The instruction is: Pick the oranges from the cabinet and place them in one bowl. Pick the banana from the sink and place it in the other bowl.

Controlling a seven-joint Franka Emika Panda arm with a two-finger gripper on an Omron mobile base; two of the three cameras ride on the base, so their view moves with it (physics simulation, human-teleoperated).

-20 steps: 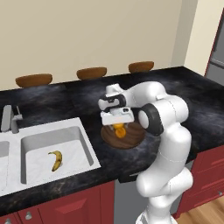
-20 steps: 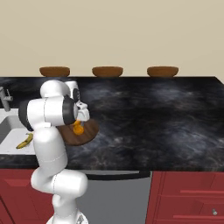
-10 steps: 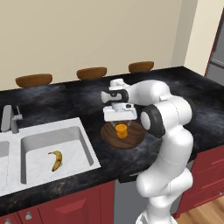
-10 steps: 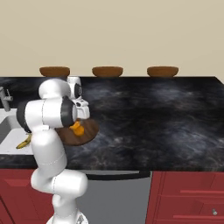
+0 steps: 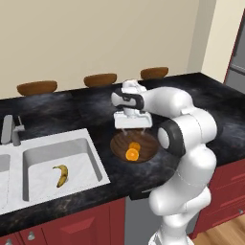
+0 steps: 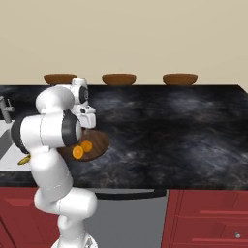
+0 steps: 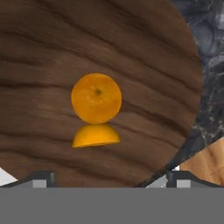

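Both oranges lie in the dark wooden bowl (image 5: 146, 143) (image 6: 99, 141) on the black counter: a round orange (image 7: 96, 98) (image 5: 136, 146) (image 6: 86, 146) and a flatter-looking one (image 7: 95, 135) (image 5: 131, 154) (image 6: 77, 153) touching it. My gripper (image 5: 131, 128) (image 6: 88, 122) (image 7: 109, 178) hangs open straight above the bowl (image 7: 131, 52), clear of the fruit, with nothing between its fingertips (image 7: 41, 177). The banana (image 5: 61, 174) (image 6: 23, 160) lies on the floor of the sink (image 5: 91, 150), to the left of the bowl. The other bowl is out of view.
A grey faucet (image 5: 12, 129) stands behind the sink. Three brown stool tops (image 5: 36, 88) (image 5: 100, 79) (image 5: 154, 72) line the counter's far edge. Red drawer fronts (image 6: 208, 218) run below the counter. Black countertop (image 6: 174, 126) stretches to the right of the bowl.
My hand has risen from low over the wooden bowl to well above it. The oranges stay in the bowl. The banana has not moved.
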